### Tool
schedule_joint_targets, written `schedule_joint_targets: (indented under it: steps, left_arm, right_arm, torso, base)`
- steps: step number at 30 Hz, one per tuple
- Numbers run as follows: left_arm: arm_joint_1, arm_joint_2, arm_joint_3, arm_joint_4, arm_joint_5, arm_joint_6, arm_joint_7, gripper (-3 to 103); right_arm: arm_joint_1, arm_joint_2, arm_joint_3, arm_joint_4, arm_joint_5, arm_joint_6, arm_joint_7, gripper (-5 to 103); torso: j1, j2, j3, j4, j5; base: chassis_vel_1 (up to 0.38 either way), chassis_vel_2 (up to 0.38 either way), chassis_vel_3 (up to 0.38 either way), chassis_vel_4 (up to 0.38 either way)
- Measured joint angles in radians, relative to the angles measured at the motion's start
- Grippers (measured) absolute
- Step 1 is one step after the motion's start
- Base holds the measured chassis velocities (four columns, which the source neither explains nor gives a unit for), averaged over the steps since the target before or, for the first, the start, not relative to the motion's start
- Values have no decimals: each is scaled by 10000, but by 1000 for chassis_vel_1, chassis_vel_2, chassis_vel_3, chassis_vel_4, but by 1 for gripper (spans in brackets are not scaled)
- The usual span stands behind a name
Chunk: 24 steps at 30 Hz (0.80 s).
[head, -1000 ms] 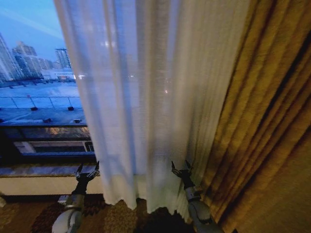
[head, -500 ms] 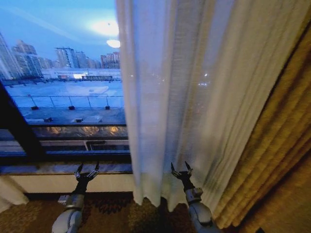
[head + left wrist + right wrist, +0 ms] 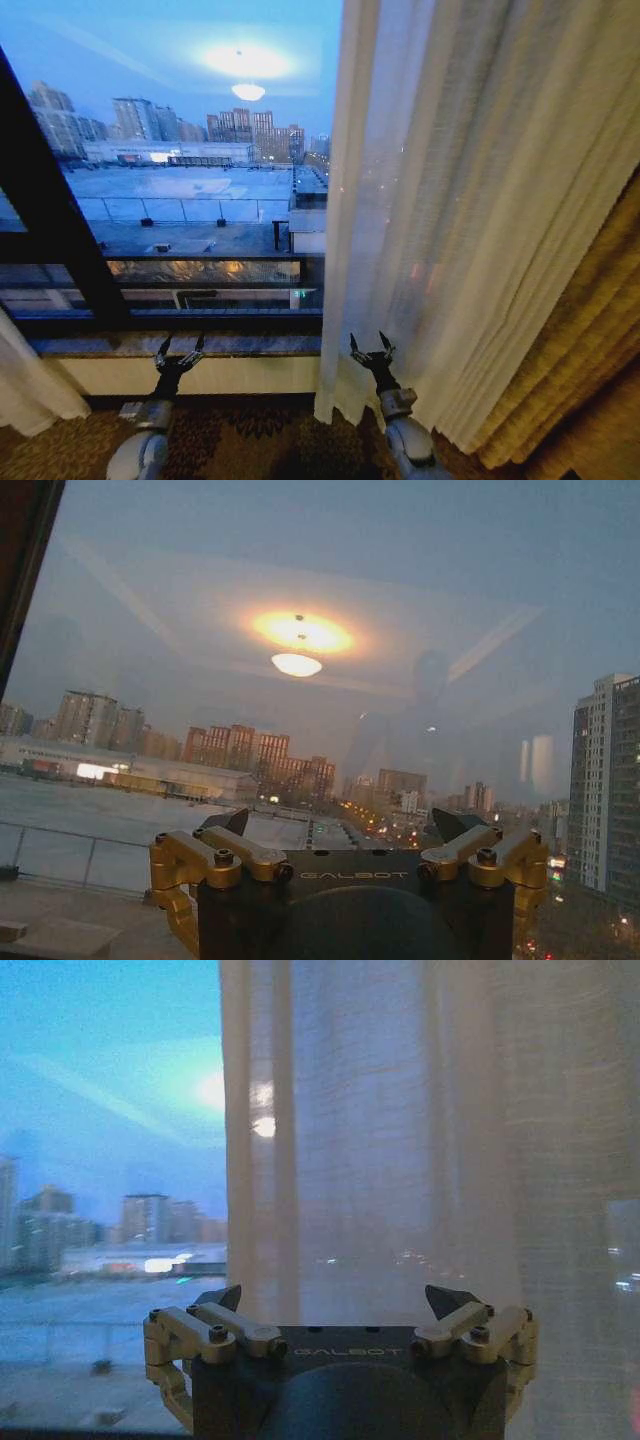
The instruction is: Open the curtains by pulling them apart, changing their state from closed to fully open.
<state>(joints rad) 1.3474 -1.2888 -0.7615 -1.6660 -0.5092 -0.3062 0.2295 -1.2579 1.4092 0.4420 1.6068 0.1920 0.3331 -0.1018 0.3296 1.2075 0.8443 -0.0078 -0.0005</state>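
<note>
The right sheer curtain hangs from the window's middle to the right, its free edge just left of my right gripper. That gripper stands open and low in front of the hem, holding nothing. In the right wrist view the same curtain hangs ahead of the open gripper; whether it touches the fabric I cannot tell. A bit of the left curtain shows at the lower left. My left gripper is open before the bare window sill; the left wrist view shows the gripper facing the glass.
A thick golden drape hangs at the far right behind the sheer panel. A dark window frame post slants at the left. The stone sill runs just beyond both grippers. Patterned carpet lies below. A ceiling lamp's reflection shows in the glass.
The picture has shifted, so the camera moved. The sheer curtain's free edge now lies much farther right, baring more window. The dark post and left panel came into view. Both grippers stayed open.
</note>
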Motion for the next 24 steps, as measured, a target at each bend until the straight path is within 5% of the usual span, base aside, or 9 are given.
schedule_joint_targets:
  steps: [6,12,24]
  left_arm:
    - [1,-5,9,-1,0,0,4,100]
    - [0,-2,6,-1,0,0,4,100]
    - [0,-1,4,-1,0,0,2,100]
  right_arm:
    - [46,10,15,-114,114,252,-621,100]
    - [62,81,-237,23,656,427,-745,100]
    - [391,5,-149,-295,275,469,-763,100]
  torso:
    - [-1,0,0,-5,7]
    - [-2,1,-1,-1,0]
    - [1,-1,0,-3,7]
  base:
    - [-40,-39,36,15]
    - [0,79,2,-57]
    - [0,59,0,-52]
